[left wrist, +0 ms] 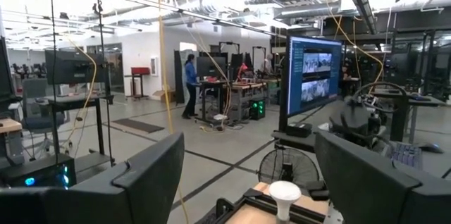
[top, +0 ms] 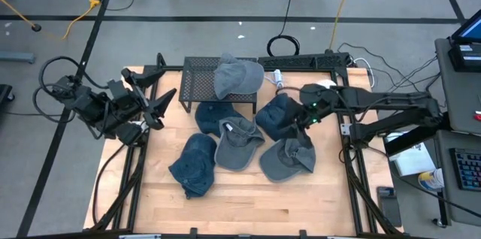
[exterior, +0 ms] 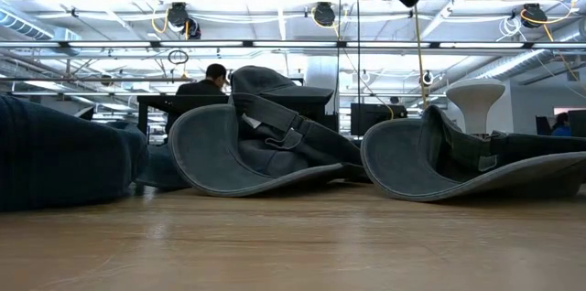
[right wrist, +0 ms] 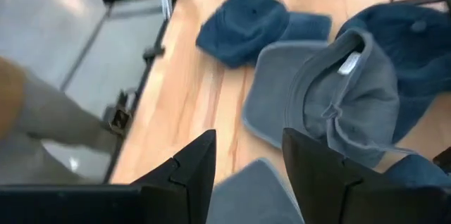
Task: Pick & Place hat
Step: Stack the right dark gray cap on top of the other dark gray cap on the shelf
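Several hats lie on the wooden table: dark blue hats [top: 214, 113] [top: 194, 165] [top: 278, 115] and grey hats [top: 239, 143] [top: 288, 158]. Another grey hat [top: 237, 77] rests on top of a black wire rack [top: 197, 81] at the far middle. My right gripper [top: 303, 121] hovers open above the hats on the right. In the right wrist view its gripper [right wrist: 248, 160] shows nothing between the fingers, with the middle grey hat [right wrist: 331, 90] ahead of it. My left gripper [top: 161, 104] waits open, raised at the table's left edge.
The rack takes up the far middle of the table. Bare wood [top: 248, 201] runs along the near edge. A white mushroom-shaped object [top: 325, 85] stands at the far right. A person [exterior: 209, 85] sits at a desk in the room beyond.
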